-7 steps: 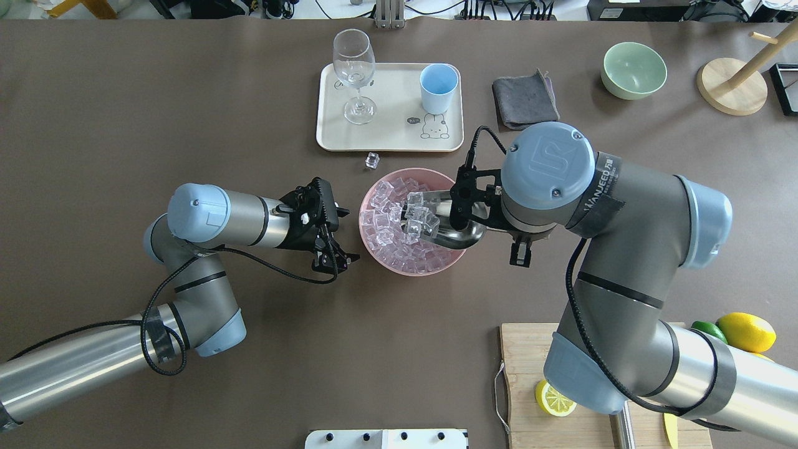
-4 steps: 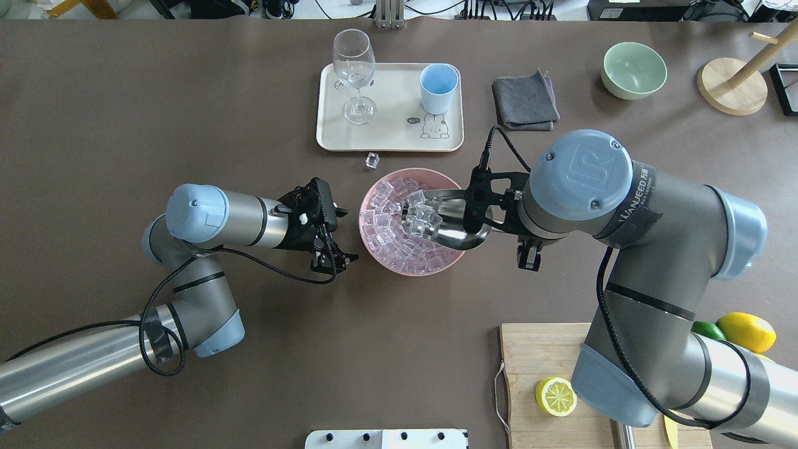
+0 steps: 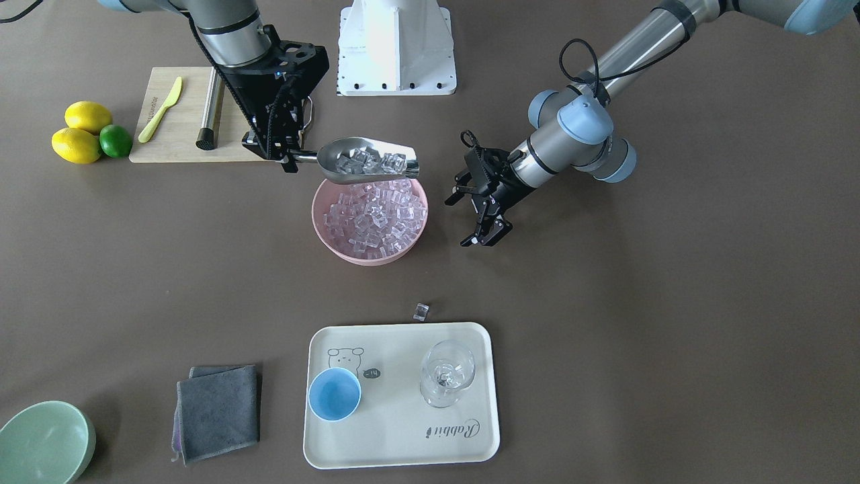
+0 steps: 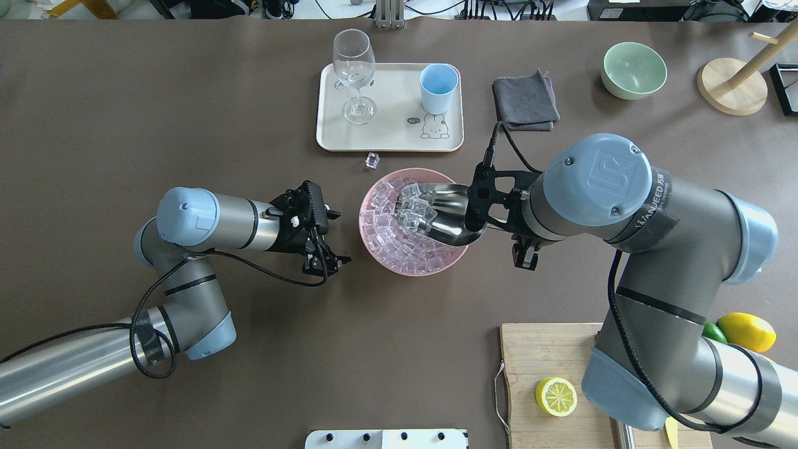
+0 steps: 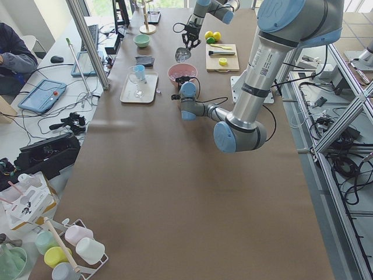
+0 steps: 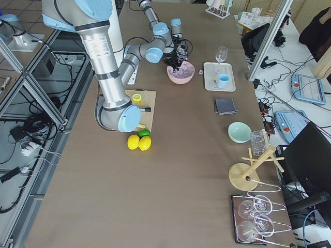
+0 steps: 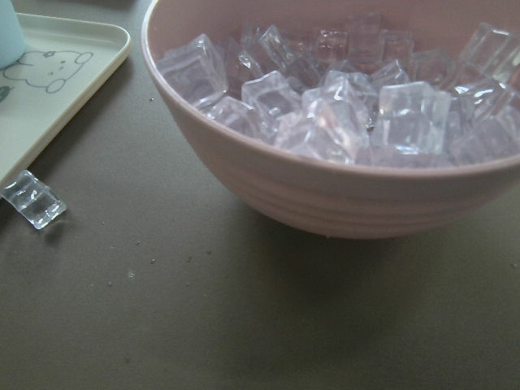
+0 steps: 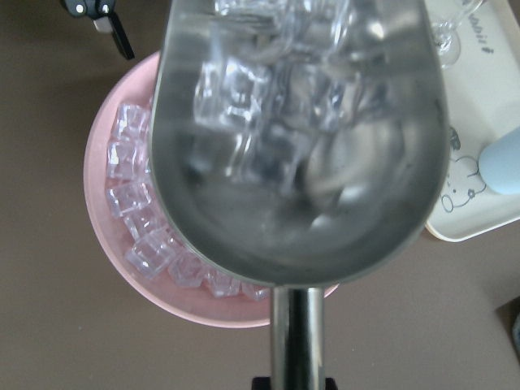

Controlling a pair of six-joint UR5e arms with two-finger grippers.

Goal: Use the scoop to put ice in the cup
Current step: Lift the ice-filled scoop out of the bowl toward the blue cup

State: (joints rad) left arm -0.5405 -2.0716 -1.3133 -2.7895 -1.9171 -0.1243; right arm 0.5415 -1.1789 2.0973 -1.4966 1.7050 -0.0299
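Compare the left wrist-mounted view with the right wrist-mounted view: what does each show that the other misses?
Only the left wrist-mounted view shows a stray ice cube lying on the table beside the tray.

Only the right wrist-mounted view shows the scoop, loaded with ice and held above the pink bowl. It also shows the foot of the wine glass.

Both show the pink bowl heaped with ice, part of the tray, and a sliver of the blue cup.
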